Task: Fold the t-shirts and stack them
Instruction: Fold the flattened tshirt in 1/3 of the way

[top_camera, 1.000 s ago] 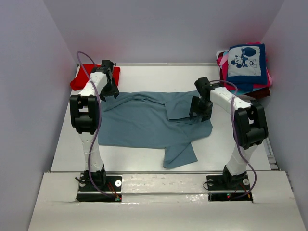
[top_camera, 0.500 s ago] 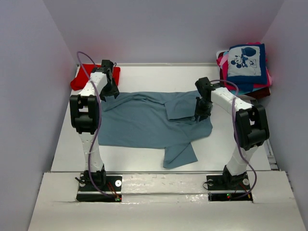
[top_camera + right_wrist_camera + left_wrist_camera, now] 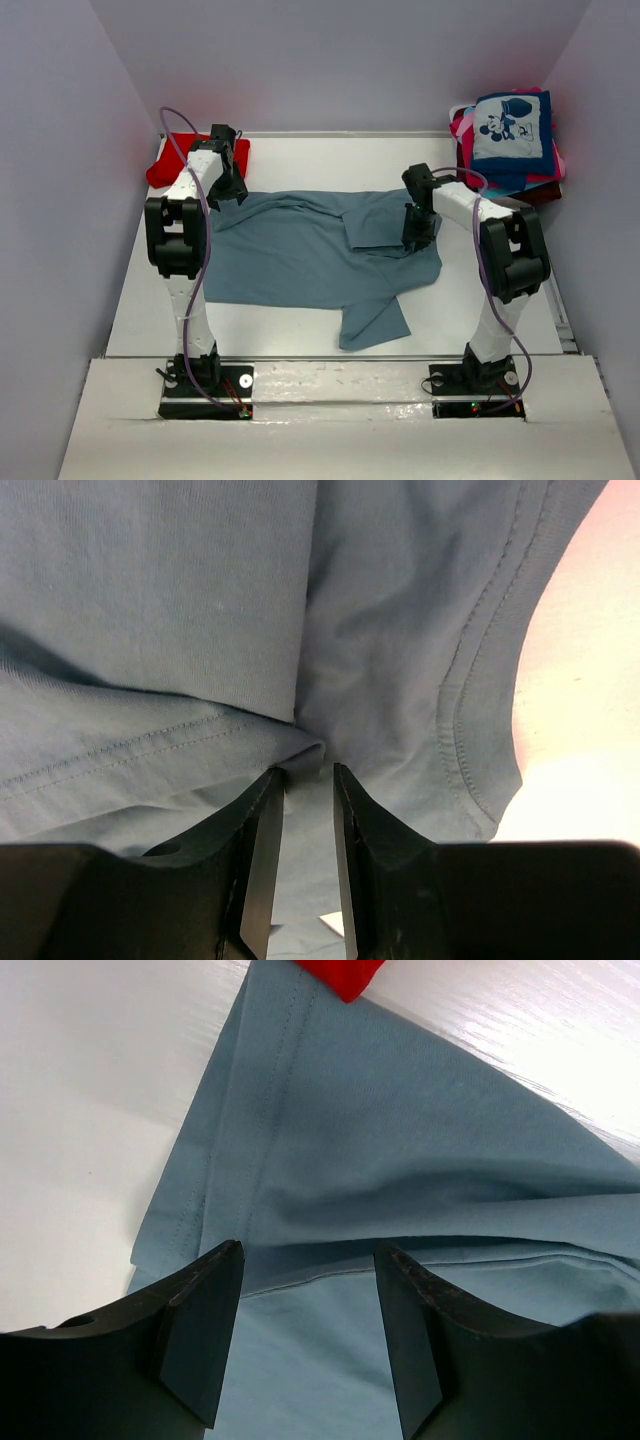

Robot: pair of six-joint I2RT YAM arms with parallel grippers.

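The grey-blue t-shirt [image 3: 300, 255] lies spread and rumpled across the middle of the white table [image 3: 330, 160], one part folded over at its right. My left gripper [image 3: 232, 190] is open and hovers low over the shirt's far left corner; in the left wrist view [image 3: 310, 1250] the shirt's hem [image 3: 400, 1160] runs between its fingers. My right gripper [image 3: 415, 238] is at the shirt's right side. In the right wrist view [image 3: 308, 770] its jaws stand close together, not yet closed on a fold of the shirt [image 3: 200, 610]. The red t-shirt [image 3: 170, 170] lies at the far left corner.
A stack of folded shirts [image 3: 510, 135], the navy cartoon-mouse one on top with pink and maroon under it, sits at the far right corner. The red shirt's corner [image 3: 340, 972] touches the grey-blue shirt's edge. Walls enclose the table on three sides.
My right gripper has moved down onto the shirt's right side and its jaws have narrowed at a fold. The left arm has not moved.
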